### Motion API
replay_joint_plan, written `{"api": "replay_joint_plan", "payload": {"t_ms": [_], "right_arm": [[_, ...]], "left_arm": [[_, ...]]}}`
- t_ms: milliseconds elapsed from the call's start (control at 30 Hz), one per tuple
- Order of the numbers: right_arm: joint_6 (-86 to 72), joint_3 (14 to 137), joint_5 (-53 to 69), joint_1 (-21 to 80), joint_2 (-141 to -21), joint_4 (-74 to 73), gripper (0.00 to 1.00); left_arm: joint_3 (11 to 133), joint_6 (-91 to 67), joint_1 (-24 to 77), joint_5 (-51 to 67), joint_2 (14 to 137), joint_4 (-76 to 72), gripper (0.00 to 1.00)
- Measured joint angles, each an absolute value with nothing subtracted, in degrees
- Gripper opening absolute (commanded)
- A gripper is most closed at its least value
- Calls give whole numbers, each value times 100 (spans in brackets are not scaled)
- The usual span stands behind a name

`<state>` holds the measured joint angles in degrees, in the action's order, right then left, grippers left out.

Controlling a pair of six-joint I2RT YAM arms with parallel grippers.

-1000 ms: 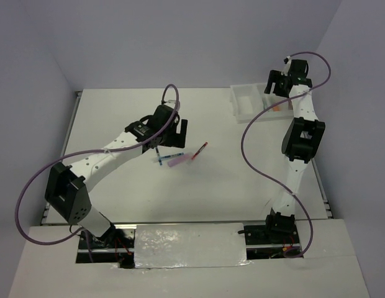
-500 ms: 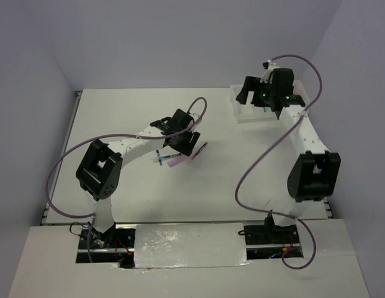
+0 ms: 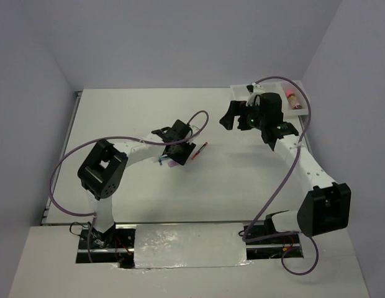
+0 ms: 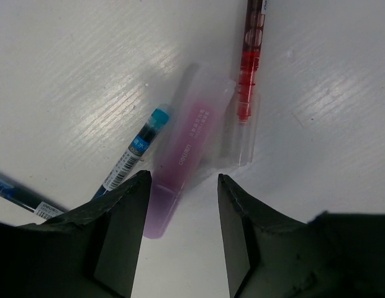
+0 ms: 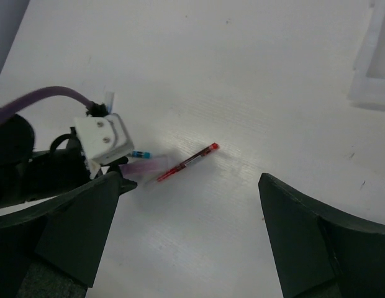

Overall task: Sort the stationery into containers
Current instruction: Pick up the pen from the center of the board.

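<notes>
A translucent purple highlighter (image 4: pixel 191 146) lies on the white table between a light-blue-tipped blue pen (image 4: pixel 135 154) and a red pen (image 4: pixel 251 59). My left gripper (image 4: pixel 182 179) hangs low over the highlighter's near end. Its jaws stand partly apart, the left finger beside the highlighter and a gap on the right. In the top view, the left gripper (image 3: pixel 182 151) covers part of this cluster, with the red pen (image 3: pixel 200 151) just to its right. My right gripper (image 3: pixel 232 120) hovers wide open and empty, right of the pens. The white tray of containers (image 3: pixel 284 93) sits at the back right.
A small pink-capped tube (image 3: pixel 294 98) lies in the tray's right compartment. A second dark blue pen (image 4: pixel 20 197) pokes out beside the left finger. The tray's corner (image 5: pixel 374 69) shows at the right wrist view's upper right. Purple cables loop off both arms.
My left gripper moved right, came down over the pens, and its jaws narrowed around the purple highlighter's end. The right arm swung away from the tray toward the table's middle, jaws opening fully.
</notes>
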<state>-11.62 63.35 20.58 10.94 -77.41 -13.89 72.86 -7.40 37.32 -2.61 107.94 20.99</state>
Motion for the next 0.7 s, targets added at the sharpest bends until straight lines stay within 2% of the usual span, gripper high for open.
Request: {"api": "replay_joint_plan", "payload": {"t_ms": [167, 233, 367, 400, 533, 700], "right_arm": [[-1170, 6320, 2034, 1111, -7102, -1396, 99], [-1170, 6320, 2034, 1111, -6831, -1391, 100], [-1170, 6320, 2045, 1111, -6473, -1398, 100], [-1173, 6318, 2058, 1111, -6396, -1396, 100], [-1256, 6077, 2255, 1111, -6062, -1212, 100], [-2080, 5223, 2703, 1129, -5865, -263, 99]], "left_arm": [[7220, -735, 3734, -266, 10936, 1955, 57], [7190, -735, 3734, -268, 10967, 1885, 53], [7181, -768, 3732, -314, 10975, 1841, 32], [7175, -766, 3732, -316, 10973, 1833, 20], [7061, -845, 3771, -370, 10886, 1763, 1], [6678, -1243, 4051, -395, 10280, 1828, 0]]}}
